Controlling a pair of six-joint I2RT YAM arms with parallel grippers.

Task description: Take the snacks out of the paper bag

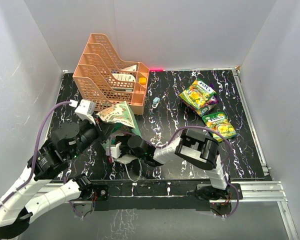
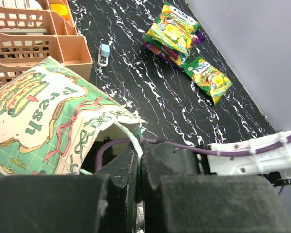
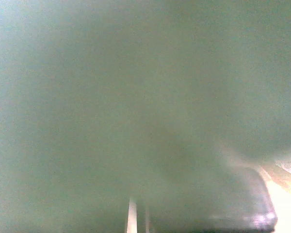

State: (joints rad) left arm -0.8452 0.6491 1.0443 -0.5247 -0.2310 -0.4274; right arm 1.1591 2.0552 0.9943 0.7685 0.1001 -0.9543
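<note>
The mint-green paper bag [image 1: 119, 114] lies on its side on the black marbled table [image 1: 165, 125], just in front of the orange lattice rack [image 1: 110, 75], mouth toward the arms. The left gripper [image 2: 139, 160] is pressed together on the bag's white string handle [image 2: 128, 136], which runs into the seam between its fingers. The right gripper [image 1: 124, 146] reaches into the bag's mouth; its wrist view is only a green blur, its jaws are closed, and I cannot tell whether they pinch anything. Well apart, at the far right of the table, lie the snacks: a yellow-green packet [image 1: 200, 93] stacked on a purple packet [image 1: 213, 100], and another yellow-green packet [image 1: 219, 124] just nearer. A small pale blue object [image 1: 156, 102] sits beside the rack
</note>
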